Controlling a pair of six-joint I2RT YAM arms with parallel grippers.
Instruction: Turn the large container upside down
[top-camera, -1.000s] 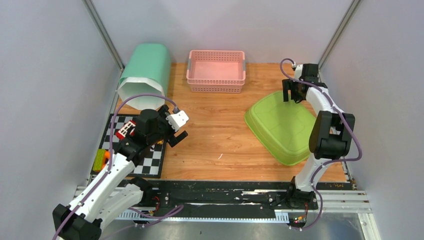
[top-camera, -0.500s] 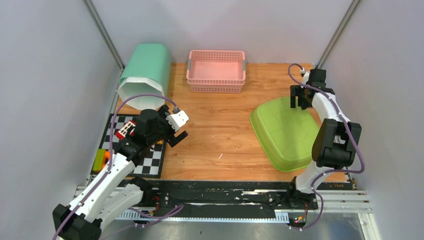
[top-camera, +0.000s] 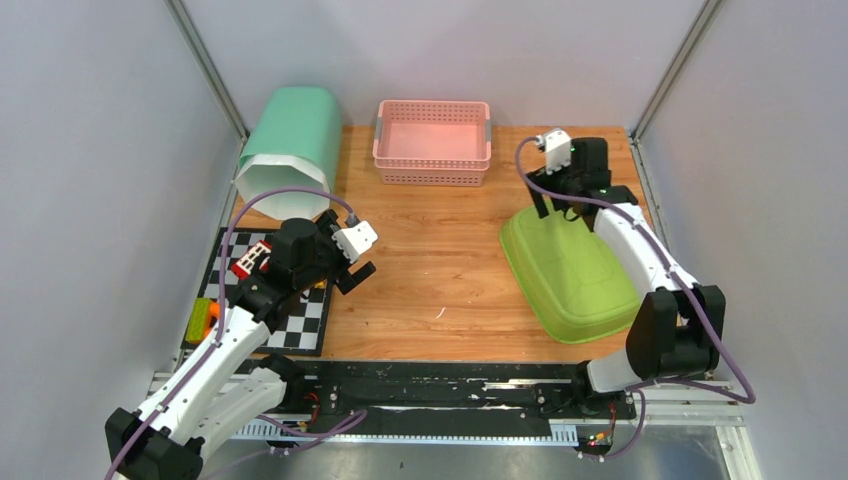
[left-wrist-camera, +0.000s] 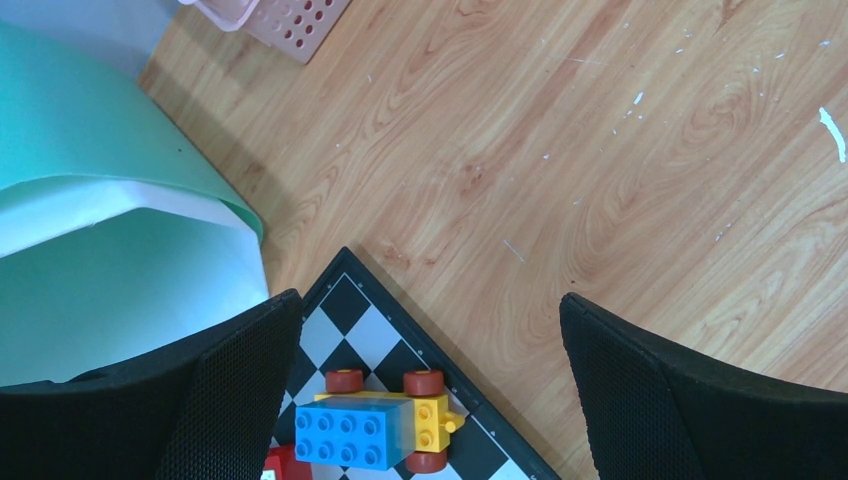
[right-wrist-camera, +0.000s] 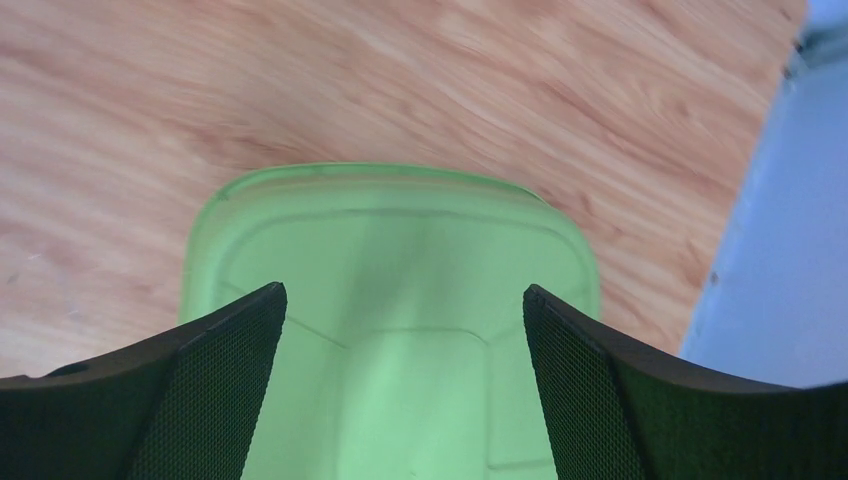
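No legible text, labels or numbers.

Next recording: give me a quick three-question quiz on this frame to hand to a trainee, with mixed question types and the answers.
1. True or false: the left gripper has its jaws wide apart.
2. The green container below the right gripper is on which part of the table? A the left side; B the right side; C the far middle.
3. Fill in: the block car sits on a ____ mat.
Key: 1 true; 2 B; 3 checkered.
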